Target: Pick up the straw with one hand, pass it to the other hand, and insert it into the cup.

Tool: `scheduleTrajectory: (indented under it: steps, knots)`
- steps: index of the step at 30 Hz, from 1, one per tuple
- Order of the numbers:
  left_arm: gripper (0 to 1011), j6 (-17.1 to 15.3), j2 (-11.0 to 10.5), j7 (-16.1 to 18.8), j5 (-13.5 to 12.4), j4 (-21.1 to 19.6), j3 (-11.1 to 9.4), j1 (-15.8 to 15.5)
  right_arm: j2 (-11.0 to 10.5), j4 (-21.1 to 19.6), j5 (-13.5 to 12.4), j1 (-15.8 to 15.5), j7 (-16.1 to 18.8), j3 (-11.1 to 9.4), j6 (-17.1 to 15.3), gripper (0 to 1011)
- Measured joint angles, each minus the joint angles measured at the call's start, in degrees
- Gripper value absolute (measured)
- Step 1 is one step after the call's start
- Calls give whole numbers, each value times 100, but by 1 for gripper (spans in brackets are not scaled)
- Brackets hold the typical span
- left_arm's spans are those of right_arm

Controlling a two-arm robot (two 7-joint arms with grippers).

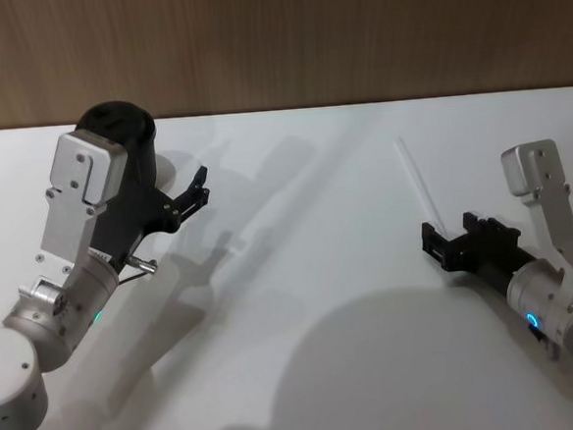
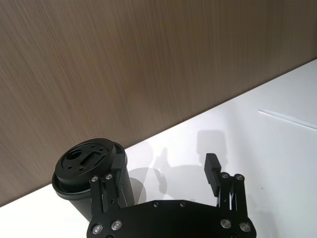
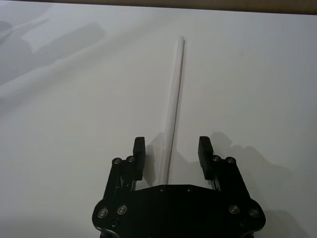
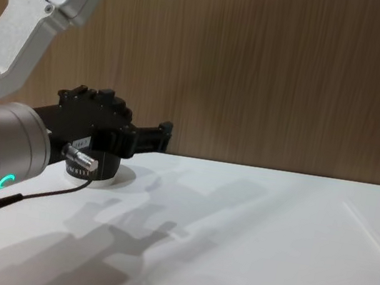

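The white straw (image 1: 416,178) lies flat on the white table at the right. My right gripper (image 1: 448,229) is low over its near end, open, with the straw (image 3: 174,99) running out between the two fingers (image 3: 139,154); nothing is gripped. The black cup (image 1: 121,126) with its domed lid stands at the back left near the wall. My left gripper (image 1: 201,186) hovers open just beside the cup (image 2: 86,167), one finger (image 2: 117,174) close to its lid, holding nothing. In the chest view the left gripper (image 4: 162,132) hides most of the cup (image 4: 96,169).
A wood-panelled wall (image 1: 333,35) closes off the table's far edge. Bare white tabletop (image 1: 310,272) lies between the two arms. The straw (image 2: 288,119) shows far off in the left wrist view.
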State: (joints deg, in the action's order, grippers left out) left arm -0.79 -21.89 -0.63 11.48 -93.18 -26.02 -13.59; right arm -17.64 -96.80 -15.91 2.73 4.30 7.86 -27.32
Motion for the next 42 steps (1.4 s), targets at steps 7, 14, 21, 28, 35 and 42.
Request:
scheduleTrajectory:
  steps: [7, 14, 21, 28, 35, 42]
  knots:
    - [1003, 0, 0, 0, 0, 0, 0, 0, 17, -38, -5, -33, 57, -23, -50, 453]
    - [1003, 0, 0, 0, 0, 0, 0, 0, 54, -67, -27, -71, 107, -53, -116, 252]
    - [1003, 0, 0, 0, 0, 0, 0, 0, 97, -89, -56, -111, 153, -70, -172, 46]
    - [1003, 0, 0, 0, 0, 0, 0, 0, 138, -107, -60, -138, 176, -84, -196, 5]
    - [1003, 0, 0, 0, 0, 0, 0, 0, 189, -136, -35, -173, 176, -108, -166, 4]
    - [1003, 0, 0, 0, 0, 0, 0, 0, 228, -221, -15, -169, 239, -152, 78, 3]
